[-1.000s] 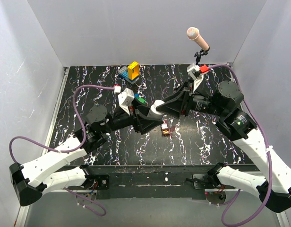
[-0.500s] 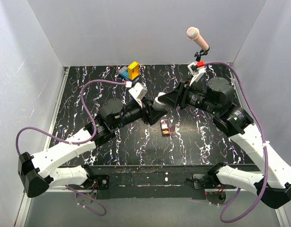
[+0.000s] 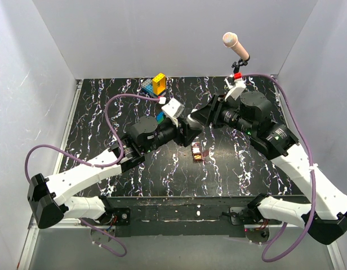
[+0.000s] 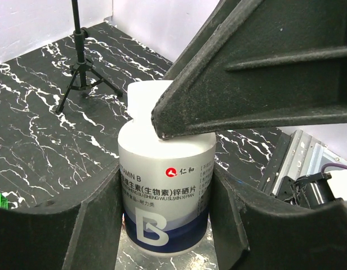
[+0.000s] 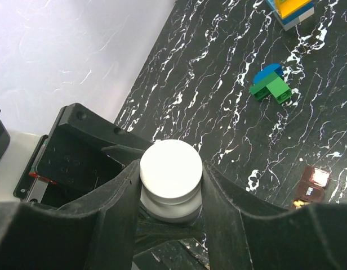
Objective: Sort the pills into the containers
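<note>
Left pincer [image 4: 165, 183] holds the bottle [image 4: 162, 225], right pincer [image 5: 171, 188] apparently grips its cap [image 5: 170, 167].

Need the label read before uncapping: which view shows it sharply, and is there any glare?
Left wrist: bottle label sharp, no glare, top hidden behind the right fingers. Right wrist: white cap bright, nearly washed out. Top external: too small to read.

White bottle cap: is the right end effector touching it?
Touching. The right wrist view shows the right end effector clamped on the white cap, with no gap at either side.
</note>
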`<state>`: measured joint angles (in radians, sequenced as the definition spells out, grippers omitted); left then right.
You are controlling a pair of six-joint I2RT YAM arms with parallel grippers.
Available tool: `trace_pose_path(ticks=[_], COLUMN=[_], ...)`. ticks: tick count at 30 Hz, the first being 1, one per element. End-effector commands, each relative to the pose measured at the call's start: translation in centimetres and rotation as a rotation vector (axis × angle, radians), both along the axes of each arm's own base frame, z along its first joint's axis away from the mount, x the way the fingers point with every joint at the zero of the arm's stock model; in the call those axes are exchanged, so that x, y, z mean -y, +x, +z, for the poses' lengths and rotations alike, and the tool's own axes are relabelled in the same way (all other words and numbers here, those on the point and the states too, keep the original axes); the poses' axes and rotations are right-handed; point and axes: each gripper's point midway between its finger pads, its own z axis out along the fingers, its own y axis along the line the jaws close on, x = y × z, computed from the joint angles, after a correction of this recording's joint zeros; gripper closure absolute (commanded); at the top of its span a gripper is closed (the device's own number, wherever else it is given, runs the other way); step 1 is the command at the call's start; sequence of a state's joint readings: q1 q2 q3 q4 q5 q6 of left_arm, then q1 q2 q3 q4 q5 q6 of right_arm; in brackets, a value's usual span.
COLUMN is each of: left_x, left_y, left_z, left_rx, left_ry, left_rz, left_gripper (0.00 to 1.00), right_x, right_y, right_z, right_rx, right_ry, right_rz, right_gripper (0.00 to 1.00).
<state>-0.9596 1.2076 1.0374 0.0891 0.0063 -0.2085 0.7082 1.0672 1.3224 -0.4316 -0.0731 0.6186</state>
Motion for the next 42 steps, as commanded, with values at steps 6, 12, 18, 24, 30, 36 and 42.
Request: trace_pose_path(ticks=[6,12,18,24,30,36,42], left_x=[-1.2,-1.8,-3.0,-4.1,-4.6,-4.2,-3.3], left_y=[1.2,0.7,-1.5,-5.5,-9.6,-13.2,-14.4], left_z=[3.9,3.1,3.2,4.8,6.2,7.3,8.3], left_rx=[0.072,0.048,0.03,0.009,-0.01,0.009,0.008], left_ry=[-0.076,-0.069,-0.082,-0.157,-0.226,-0.31,-0.352], left_rz=[0.086,0.082,0.027,-0.114,-0.281,-0.483,-0.589], left_gripper=[1.0,1.0,1.0,1.0,1.0,1.0,1.0], right_x=[-0.6,0.3,1.5,0.6,-0.2,-0.5,-0.6], right_y=[-3.3,-4.3,-5.0,-7.3,-10.4,-13.4,-14.8], right_z=[1.3,2.4,2.7,4.3,6.3,8.3,9.2], right_rx=[0.029,0.075,0.113,0.184,0.256,0.357,0.424], right_ry=[0.051,0.087,0.071,0.133,0.233,0.314,0.372], right_rz=[0.127,0.124,0.125,0.306,0.534,0.735,0.846], right_gripper=[0.27,0.14,0.13,0.13,0.14,0.15,0.15])
